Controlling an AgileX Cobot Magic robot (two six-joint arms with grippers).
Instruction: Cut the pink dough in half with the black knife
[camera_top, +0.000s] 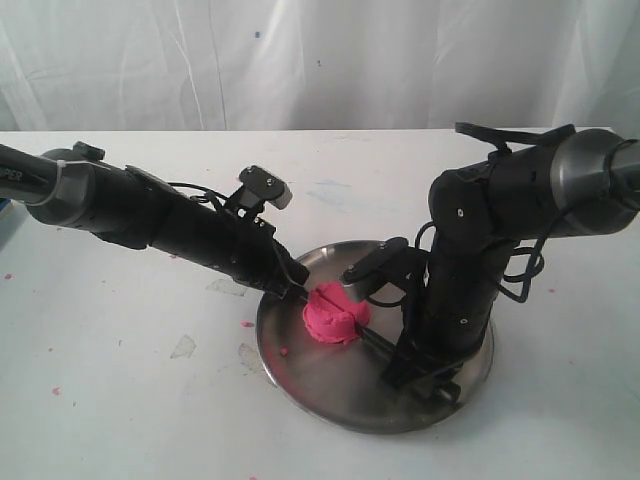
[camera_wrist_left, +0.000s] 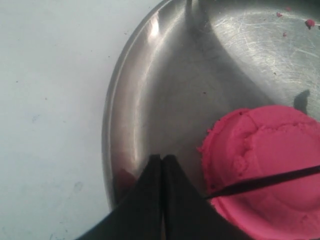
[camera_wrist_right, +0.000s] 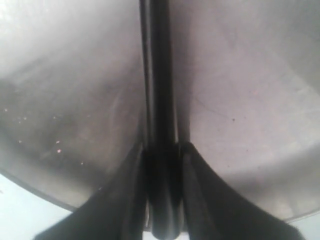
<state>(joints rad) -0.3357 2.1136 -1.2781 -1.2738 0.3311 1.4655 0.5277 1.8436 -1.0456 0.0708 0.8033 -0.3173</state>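
Exterior view: steel plate (camera_top: 330, 395) under pink dough (camera_top: 335, 315), both arms crowding it.

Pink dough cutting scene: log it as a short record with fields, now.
dough: one pink dough mound, still whole, on the steel plate
knife: black knife blade lying across the dough's top
right gripper: shut on the knife handle
left gripper: shut, empty, tips on the plate beside the dough
surface: white table with pink crumbs
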